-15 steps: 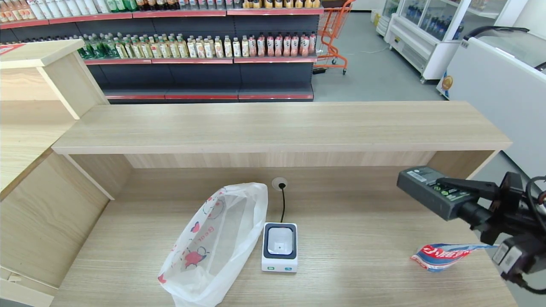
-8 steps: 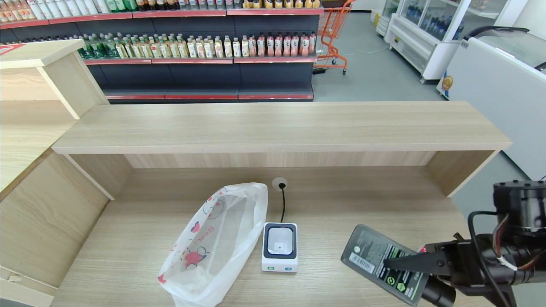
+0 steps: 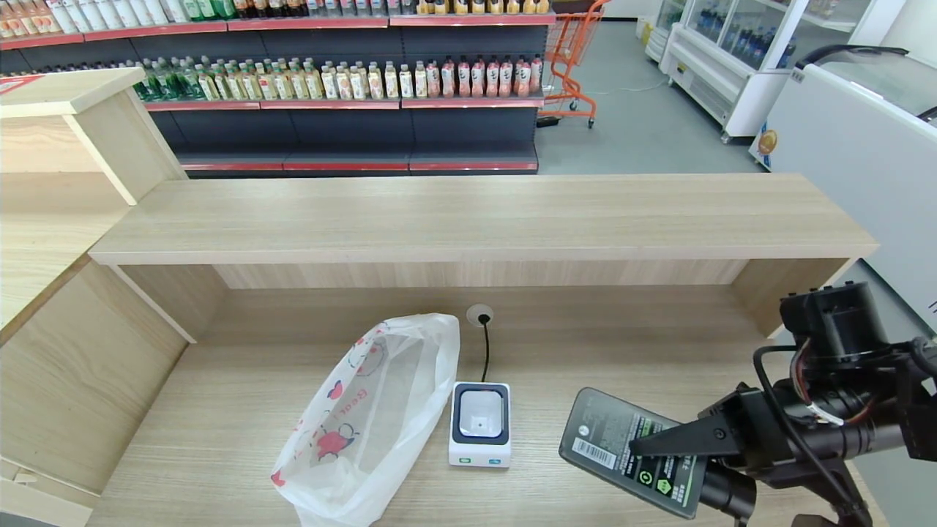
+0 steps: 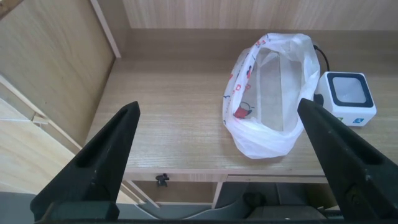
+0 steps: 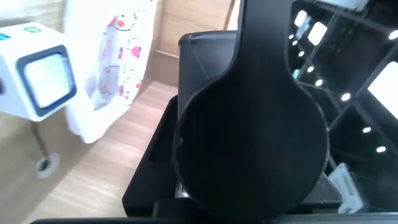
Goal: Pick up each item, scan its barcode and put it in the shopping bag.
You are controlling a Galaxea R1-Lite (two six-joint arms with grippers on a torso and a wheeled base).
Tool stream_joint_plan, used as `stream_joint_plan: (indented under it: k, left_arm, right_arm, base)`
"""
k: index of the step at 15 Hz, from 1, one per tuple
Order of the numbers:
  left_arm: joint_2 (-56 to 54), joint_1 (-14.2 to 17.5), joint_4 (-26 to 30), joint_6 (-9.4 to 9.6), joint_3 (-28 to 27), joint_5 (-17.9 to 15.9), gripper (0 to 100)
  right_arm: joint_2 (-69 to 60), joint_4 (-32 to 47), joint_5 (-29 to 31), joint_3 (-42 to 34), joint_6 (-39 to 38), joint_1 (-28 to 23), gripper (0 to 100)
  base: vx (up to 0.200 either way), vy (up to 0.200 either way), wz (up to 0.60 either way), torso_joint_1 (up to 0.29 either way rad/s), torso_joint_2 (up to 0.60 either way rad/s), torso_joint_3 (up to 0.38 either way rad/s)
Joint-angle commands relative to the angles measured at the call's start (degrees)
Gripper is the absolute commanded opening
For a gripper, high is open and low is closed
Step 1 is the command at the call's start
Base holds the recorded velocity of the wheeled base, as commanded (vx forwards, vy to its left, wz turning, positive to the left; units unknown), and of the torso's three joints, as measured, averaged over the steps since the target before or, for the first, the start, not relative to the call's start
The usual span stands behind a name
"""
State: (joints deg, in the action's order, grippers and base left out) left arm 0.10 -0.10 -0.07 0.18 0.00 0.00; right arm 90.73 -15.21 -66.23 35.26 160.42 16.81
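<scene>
We find the right gripper [image 3: 648, 454] clamped on a flat dark package [image 3: 604, 439], which it holds above the counter [image 3: 219, 410] to the right of the scanner [image 3: 480, 423] (barcode label on the upward face). The shopping bag [image 3: 373, 417] lies open just beside the scanner's left side. The left gripper [image 4: 219, 112] hangs above the counter on the bag's side, its fingers spread wide.

Translucent plastic shopping bag [image 3: 370, 417], matt wood-grain counter [image 3: 219, 410], smooth dark packet [image 3: 606, 430]

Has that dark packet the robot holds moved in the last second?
Yes. The dark packet came down and leftward, closer to the white scanner.
</scene>
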Motion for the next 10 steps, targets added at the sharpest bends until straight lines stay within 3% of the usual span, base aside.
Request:
stream_joint_plan:
  k: [1,10]
  left_arm:
    - [-0.01,0.01,-0.01,-0.01,0.0,0.0,100]
    - [-0.01,0.01,-0.01,-0.01,0.0,0.0,100]
  right_arm:
    - [-0.65,-0.78,-0.04,1.48,4.58,2.53,0]
    - [0.41,-0.78,-0.57,2.89,4.58,3.4,0]
  base:
    - [0.0,0.0,0.0,0.0,0.0,0.0]
    - [0.0,0.0,0.0,0.0,0.0,0.0]
